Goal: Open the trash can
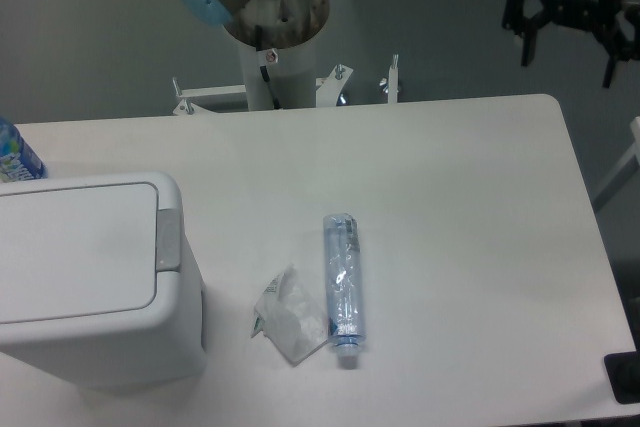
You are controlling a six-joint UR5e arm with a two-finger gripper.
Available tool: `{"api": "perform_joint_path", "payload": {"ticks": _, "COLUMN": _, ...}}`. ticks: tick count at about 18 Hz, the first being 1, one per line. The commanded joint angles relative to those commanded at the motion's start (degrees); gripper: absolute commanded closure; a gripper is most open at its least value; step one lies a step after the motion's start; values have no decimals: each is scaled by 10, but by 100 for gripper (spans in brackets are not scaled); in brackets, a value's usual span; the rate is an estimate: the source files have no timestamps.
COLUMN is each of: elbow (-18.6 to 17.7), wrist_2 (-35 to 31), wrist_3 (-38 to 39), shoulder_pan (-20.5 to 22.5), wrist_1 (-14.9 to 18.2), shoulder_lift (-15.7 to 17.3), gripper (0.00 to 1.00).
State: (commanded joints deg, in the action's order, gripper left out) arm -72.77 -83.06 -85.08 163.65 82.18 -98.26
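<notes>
Right now the trash can (85, 282) sits at the near-left corner of the table (450, 197), lid flat and shut, w/ the grey push-button strip (168, 239) running along the lid's right edge. The gripper (570, 32) hangs far off at the top right, past the table's back-right corner and well apart from the bin; its dark fingers look spread w/ nothing between them, though that corner of the view is dim and partly cropped, so the exact gap is hard to judge.

Nothing has touched the bin yet, so the step in hand is prob. the approach: bring the claw across the table to a spot above the grey strip. Doing that well means travelling high enough to pass over the clear plastic bottle (341, 275) lying mid-table and the crumpled wrapper (288, 315) just beside it, both to the right of the can. Closing the fingers first would give one firm tip to press with. The press should come straight down on the middle of the strip, not on the lid panel next to it, since pushing the lid itself likely does nothing. A light bin may slide or tip if pushed at an angle, so vertical force is safest. A blue-labelled object (15, 155) peeks out behind the can, clear of the path.
</notes>
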Motion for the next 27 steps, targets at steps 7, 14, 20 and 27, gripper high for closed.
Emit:
{"api": "perform_joint_path", "payload": {"ticks": 7, "elbow": -6, "wrist_2": -3, "wrist_3": 1, "shoulder_pan": -2, "wrist_1": 0, "shoulder_lift": 6, "gripper": 0}}
{"api": "perform_joint_path", "payload": {"ticks": 14, "elbow": -23, "wrist_2": 22, "wrist_3": 137, "shoulder_pan": -22, "wrist_1": -1, "shoulder_lift": 22, "gripper": 0}}
{"api": "perform_joint_path", "payload": {"ticks": 20, "elbow": -32, "wrist_2": 24, "wrist_3": 329, "shoulder_pan": -83, "wrist_1": -53, "shoulder_lift": 21, "gripper": 0}}
{"api": "perform_joint_path", "payload": {"ticks": 27, "elbow": -40, "wrist_2": 24, "wrist_3": 492, "shoulder_pan": -136, "wrist_1": -116, "shoulder_lift": 9, "gripper": 0}}
